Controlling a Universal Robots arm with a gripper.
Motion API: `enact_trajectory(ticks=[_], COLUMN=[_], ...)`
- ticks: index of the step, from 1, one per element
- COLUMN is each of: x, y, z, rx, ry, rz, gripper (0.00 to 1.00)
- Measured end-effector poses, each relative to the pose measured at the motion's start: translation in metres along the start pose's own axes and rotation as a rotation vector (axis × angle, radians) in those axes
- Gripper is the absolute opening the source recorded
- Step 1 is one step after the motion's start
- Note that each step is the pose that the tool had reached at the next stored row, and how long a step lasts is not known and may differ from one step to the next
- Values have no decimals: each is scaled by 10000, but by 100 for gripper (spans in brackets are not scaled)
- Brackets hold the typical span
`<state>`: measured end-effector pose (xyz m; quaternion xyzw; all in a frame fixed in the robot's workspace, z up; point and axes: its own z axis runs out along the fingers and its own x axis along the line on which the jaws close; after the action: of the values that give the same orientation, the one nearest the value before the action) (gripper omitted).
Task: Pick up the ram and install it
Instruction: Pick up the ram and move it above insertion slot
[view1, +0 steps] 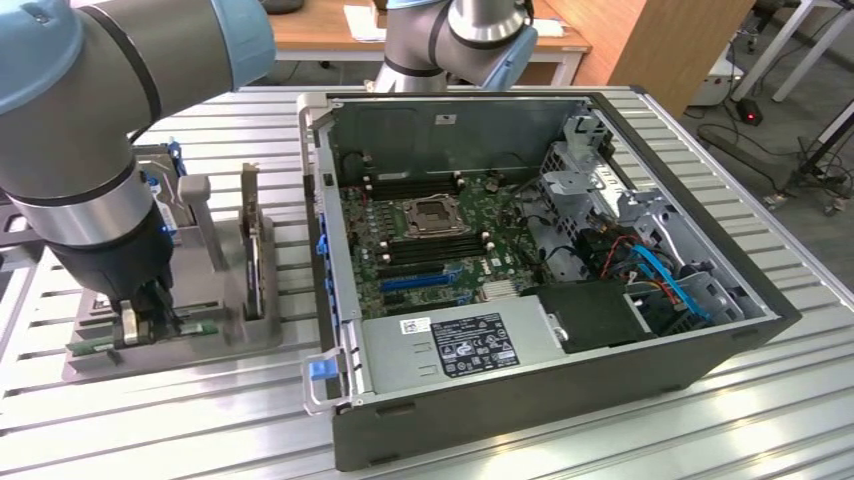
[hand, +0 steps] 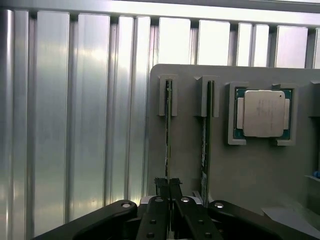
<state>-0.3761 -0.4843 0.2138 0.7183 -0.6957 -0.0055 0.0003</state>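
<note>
**Draw the ram straight out of its slot**

Your jaws are closed almost fully, the fingertips (hand: 163, 185) pinching the top edge of the ram (hand: 168, 125). The ram stands on edge in the outer slot of the grey holder (hand: 180, 80). The grip looks square to the board. How much of the stick runs behind the fingertips is hidden, so don't assume you have it at the middle.

Lift it along the line of the slot guides, with no twist and no sideways lean. A thin board like this will probably bind if one end rises ahead of the other.

Just beside it, in the next slot, stands a second stick (hand: 206, 125). Any drift toward that side risks knocking it. Beyond that one a processor (hand: 262, 112) lies flat in its own recess, well out of your path.

The holder sits loose on the ribbed desk (hand: 75, 125), so it may come up with the stick if the slot grips hard. Raise slowly and watch its base.

Further off, toward the exterior view's right, a tall card (view1: 250, 235) stands in the same holder. Past it is the open computer case (view1: 534, 430), with the motherboard (view1: 427, 250) and its dark memory slots (view1: 400, 185).
</note>
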Motion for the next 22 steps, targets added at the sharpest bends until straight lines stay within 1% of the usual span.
enact_trajectory(ticks=[11,22], x=[-1,-2], y=[0,2], z=[-100,-241], rx=[1,0], ry=[0,0], rz=[0,0], gripper=[11,11])
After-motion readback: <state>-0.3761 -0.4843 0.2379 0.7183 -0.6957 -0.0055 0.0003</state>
